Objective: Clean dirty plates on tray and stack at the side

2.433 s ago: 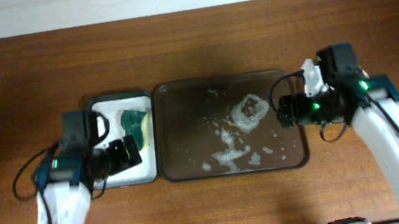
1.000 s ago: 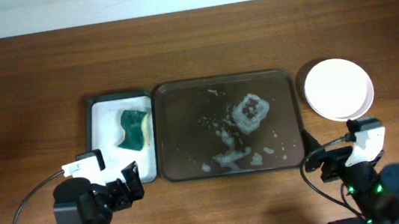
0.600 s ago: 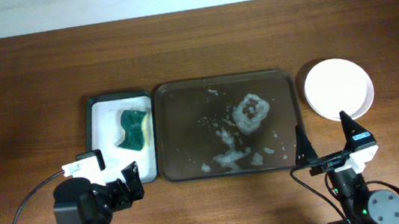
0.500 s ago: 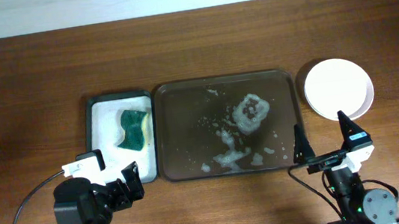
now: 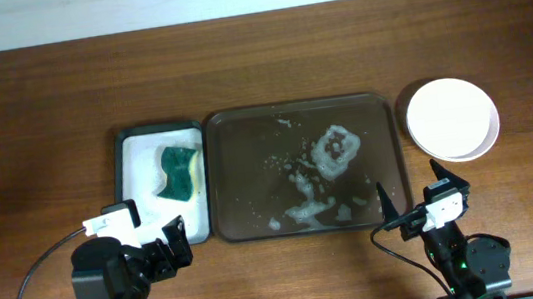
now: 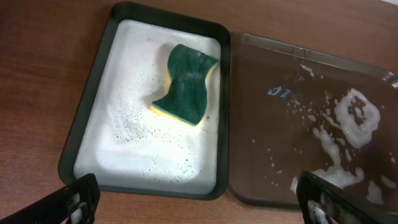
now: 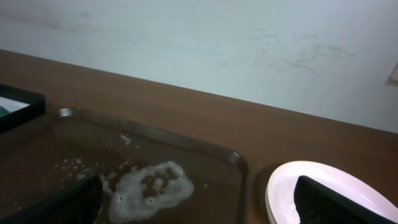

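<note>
The dark brown tray (image 5: 248,162) lies mid-table with no plate on it, only white foam (image 5: 335,149) and brownish specks. The plates (image 5: 451,118) sit stacked on the table right of the tray, a clean white one on top. My right gripper (image 5: 412,189) hovers open near the tray's front right corner, empty. In the right wrist view it (image 7: 199,208) looks over the tray (image 7: 239,163) and the plates (image 7: 323,186). My left gripper (image 5: 147,231) is open and empty at the front edge of the small black tray; the left wrist view shows its fingers (image 6: 78,200) spread wide.
A small black tray (image 5: 122,186) with a white foamy inside holds a green sponge (image 5: 179,173), left of the brown tray; the left wrist view shows the sponge (image 6: 185,84) too. Bare wooden table (image 5: 256,60) lies behind, with a pale wall past its far edge.
Both arms have drawn back from the trays to the table's front edge, uncovering the plate stack. Over the last second the right gripper shifted left and turned; the left arm stayed still.
</note>
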